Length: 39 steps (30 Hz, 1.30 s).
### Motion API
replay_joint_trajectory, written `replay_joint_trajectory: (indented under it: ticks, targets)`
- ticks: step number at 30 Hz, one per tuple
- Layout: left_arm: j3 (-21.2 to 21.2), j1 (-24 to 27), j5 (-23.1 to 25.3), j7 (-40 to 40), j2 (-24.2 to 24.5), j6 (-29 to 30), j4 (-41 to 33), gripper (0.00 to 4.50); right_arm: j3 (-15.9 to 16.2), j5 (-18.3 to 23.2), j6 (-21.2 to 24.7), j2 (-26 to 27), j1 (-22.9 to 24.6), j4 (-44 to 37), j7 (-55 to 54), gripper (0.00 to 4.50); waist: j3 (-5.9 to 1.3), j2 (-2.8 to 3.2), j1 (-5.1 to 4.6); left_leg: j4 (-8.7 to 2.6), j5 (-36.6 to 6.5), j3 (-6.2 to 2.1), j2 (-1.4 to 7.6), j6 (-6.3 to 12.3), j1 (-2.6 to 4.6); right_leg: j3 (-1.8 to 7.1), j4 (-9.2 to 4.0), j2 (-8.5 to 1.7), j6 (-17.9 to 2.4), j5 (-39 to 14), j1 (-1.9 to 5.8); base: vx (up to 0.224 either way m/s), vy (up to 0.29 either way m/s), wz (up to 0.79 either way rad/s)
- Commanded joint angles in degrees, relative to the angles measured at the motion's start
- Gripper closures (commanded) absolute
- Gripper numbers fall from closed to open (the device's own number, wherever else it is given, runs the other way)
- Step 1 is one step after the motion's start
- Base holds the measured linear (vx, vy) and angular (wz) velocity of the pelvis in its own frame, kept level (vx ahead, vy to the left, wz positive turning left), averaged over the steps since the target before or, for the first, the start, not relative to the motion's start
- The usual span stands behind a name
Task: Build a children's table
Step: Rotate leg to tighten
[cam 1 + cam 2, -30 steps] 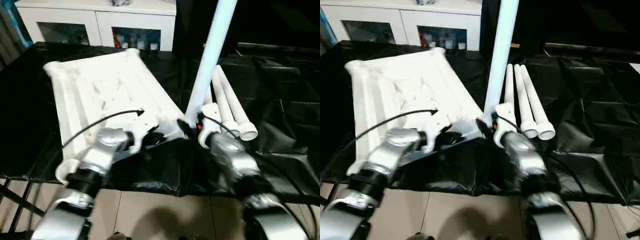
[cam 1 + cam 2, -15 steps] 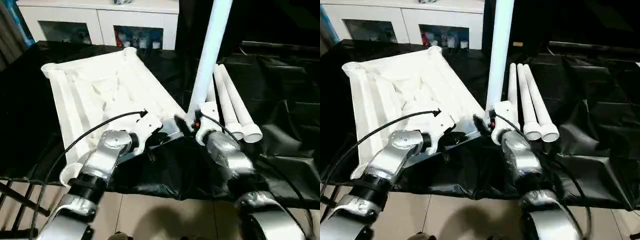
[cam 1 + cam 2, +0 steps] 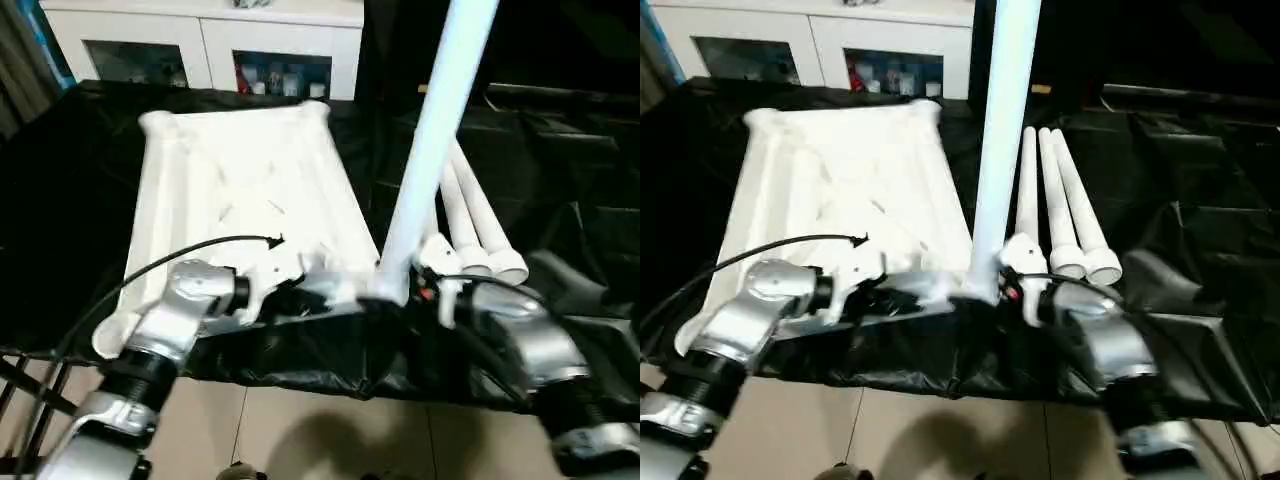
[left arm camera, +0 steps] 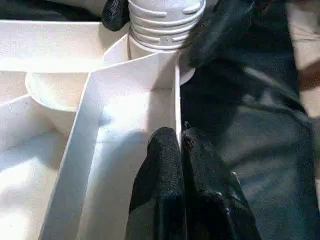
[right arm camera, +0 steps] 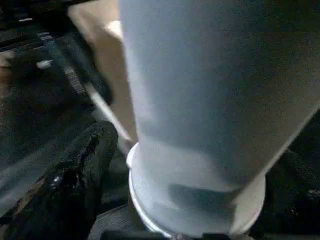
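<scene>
Swung round since a second ago: the children's table slab [image 3: 250, 190] now lies squarer on the black-draped tabletop [image 3: 560, 200], and the right forearm has pulled out wider to the side.

The slab lies ribbed side up, running from the tabletop's front edge back toward the far edge where the white cabinet [image 3: 200, 40] stands behind.

One leg is up! The upright leg [image 3: 430, 150] stands in the corner socket [image 4: 150, 65] at the slab's near right corner, close to the front edge. The ribbed foot still shows above the socket's lip, so I'd guess it isn't fully home, though it's hard to be sure from here.

The left end effector [image 4: 178, 137] is clamped tight on the slab's thin outer wall just beside that socket, steadying it. The right end effector [image 3: 400, 292] straddles the leg's foot with its fingers spread, and the one visible finger looks to stand just clear of the tube.

Three spare legs [image 3: 470, 225] lie side by side just right of the slab. So that's roughly a quarter done: three sockets to fill, then the flip onto its feet.
</scene>
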Motion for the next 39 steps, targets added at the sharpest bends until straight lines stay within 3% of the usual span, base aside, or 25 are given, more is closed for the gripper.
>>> replay_joint_trajectory:
  ticks: [1, 6, 7, 9, 11, 15, 19, 25, 26, 28, 29, 30, 32, 37, 38, 39]
  targets:
    - [-2.9, 0.3, -0.8, -2.1, -0.8, -0.7, -0.9, 4.5, 4.0, 1.2, 1.1, 0.7, 0.0, -3.2, 5.0, 0.63, -3.63, -0.23, 0.25, -4.04, -12.9, -0.6, 2.57, 3.69, 0.34, 2.87, -4.61, -4.01, -11.8, -15.0, 2.84, 0.0, 0.0, 0.0]
    - [-3.4, 0.3, -1.1, -4.9, 0.6, -1.0, -0.7, 4.5, 5.1, 1.2, 2.7, -1.1, 0.0, -4.1, 8.3, 1.05, -3.62, -0.19, 0.49, -4.04, -13.0, -0.57, 2.62, 3.47, 0.42, 2.83, -4.53, -3.96, -12.3, -15.0, 2.82, 0.0, 0.0, 0.0]
    - [-3.5, 0.4, -1.3, -5.9, 1.2, -1.2, -0.7, 4.5, 5.6, 1.4, 3.4, -1.5, 0.0, -4.4, 9.0, 1.15, -3.79, -0.52, 0.59, -4.01, -12.8, -0.54, 2.66, 3.4, 0.49, 2.83, -4.51, -4.02, -12.2, -15.1, 2.88, 0.0, 0.0, 0.0]
    - [-3.6, 0.5, -1.5, -6.5, 1.7, -1.3, -0.7, 4.5, 6.1, 1.5, 4.0, -1.8, -0.1, -4.8, 9.7, 1.28, -3.9, -0.49, 0.99, -3.93, -12.0, -0.51, 2.68, 3.29, 0.59, 2.85, -4.36, -4.06, -12.2, -14.5, 2.83, 0.0, 0.0, 0.0]
    - [-3.6, 0.5, -1.5, -6.8, 1.9, -1.4, -0.6, 4.5, 6.2, 1.5, 4.4, -1.8, 0.0, -5.1, 9.9, 1.57, -3.89, -0.39, 1.21, -3.9, -11.7, -0.48, 2.67, 3.19, 0.57, 2.88, -4.32, -4.09, -12.3, -14.2, 2.78, 0.0, 0.0, 0.0]
    - [-3.2, 0.5, -1.7, -7.0, 2.1, -1.2, -0.5, 4.5, 5.2, 2.4, 5.9, -0.3, 0.3, -5.1, 8.9, 1.7, -3.94, -0.44, 1.26, -3.91, -11.7, -0.52, 2.59, 2.78, 0.52, 2.85, -4.3, -4.11, -12.0, -14.8, 2.85, 0.0, 0.0, 0.0]
    - [-2.4, 0.4, -2.1, -4.2, 0.8, -0.7, -0.4, 4.5, 2.4, 1.7, 5.1, 3.6, -0.2, -2.3, 1.4, 1.72, -3.82, -0.45, 1.13, -3.99, -12.5, -0.56, 2.54, 2.12, 0.55, 2.88, -4.5, -4.2, -11.5, -16.5, 2.69, 0.0, 0.0, 0.0]
    - [-1.6, -1.1, 0.0, 5.0, -3.3, 1.8, 1.6, 4.5, -2.8, -0.5, 3.0, 12.3, -3.8, 7.4, -18.6, 1.74, -3.54, -0.48, -0.51, -4.42, -17.1, -1.15, 2.33, -0.94, 0.83, 2.69, -5.46, -4.38, -8.9, -25.1, 2.42, 0.0, 0.0, 0.0]
    - [-1.7, -1.4, 0.6, 7.3, -4.6, 3.0, 1.3, 4.5, -4.5, -0.5, 2.2, 14.9, -5.5, 10.7, -24.2, 1.74, -3.44, -0.02, -0.86, -4.48, -17.7, -1.2, 2.32, -1.13, 0.83, 2.77, -5.35, -4.3, -9.5, -24.0, 2.26, 0.0, 0.0, 0.0]
    - [-2.1, -1.7, 1.5, 10.0, -6.4, 4.8, 0.3, 4.5, -6.2, -1.2, 1.1, 17.9, -7.8, 15.0, -32.1, 1.74, -3.29, 0.16, -1.28, -4.51, -19.0, -1.2, 2.2, -1.47, 0.91, 2.73, -5.51, -4.27, -9.7, -24.8, 2.02, 0.0, 0.0, 0.0]
    - [-2.1, -1.7, 1.5, 10.0, -6.4, 4.8, 0.3, 4.5, -6.2, -1.2, 1.1, 17.9, -7.8, 15.0, -32.1, 1.74, -3.26, -0.05, -1.58, -4.5, -19.6, -1.28, 2.1, -1.62, 0.92, 2.61, -5.71, -4.21, -9.1, -26.3, 2.09, 0.0, 0.0, 0.0]
    - [-2.2, -1.7, 1.8, 11.4, -7.3, 5.9, -0.4, 4.5, -6.8, -1.7, 0.9, 19.1, -8.9, 16.8, -35.4, 1.74, -3.24, 0.1, -1.42, -4.44, -19.9, -1.28, 2.03, -1.46, 1.1, 2.6, -5.9, -4.23, -8.7, -27.0, 2.01, 0.0, 0.0, 0.0]
    - [-3.0, -1.9, 2.5, 14.1, -9.7, 7.9, -1.8, 4.5, -7.1, -3.2, -0.8, 21.3, -10.6, 19.6, -39.6, 1.74, -3.14, -0.35, -1.55, -4.5, -20.3, -1.21, 2.14, -1.3, 1.12, 2.71, -5.96, -4.22, -8.4, -27.5, 1.8, 0.0, 0.0, 0.0]
    - [-3.7, -2.2, 2.9, 15.5, -11.6, 7.4, -0.7, 4.5, -7.8, -3.5, -2.9, 22.9, -11.4, 21.0, -40.7, 1.74, -3.28, -0.03, -1.44, -4.58, -19.9, -1.18, 2.17, -0.66, 1.0, 2.84, -5.79, -4.06, -8.7, -24.4, 1.9, 0.0, 0.0, 0.0]
    - [-3.8, -2.3, 3.1, 15.4, -11.6, 7.0, -0.6, 4.5, -7.9, -3.3, -3.0, 23.0, -11.4, 21.1, -40.5, 1.19, -3.37, -0.06, -1.48, -4.58, -19.8, -1.17, 2.15, -0.49, 0.92, 2.84, -5.62, -3.99, -9.0, -23.2, 2.02, 0.0, 0.0, 0.0]
    - [-4.0, -2.2, 3.0, 15.2, -11.4, 6.8, -0.5, 4.5, -8.6, -2.6, -3.3, 23.2, -11.8, 21.6, -39.6, 1.05, -3.39, 0.24, -1.4, -4.57, -19.6, -1.09, 2.16, -0.38, 1.01, 2.91, -5.56, -3.97, -9.4, -22.0, 1.97, 0.0, 0.0, 0.0]
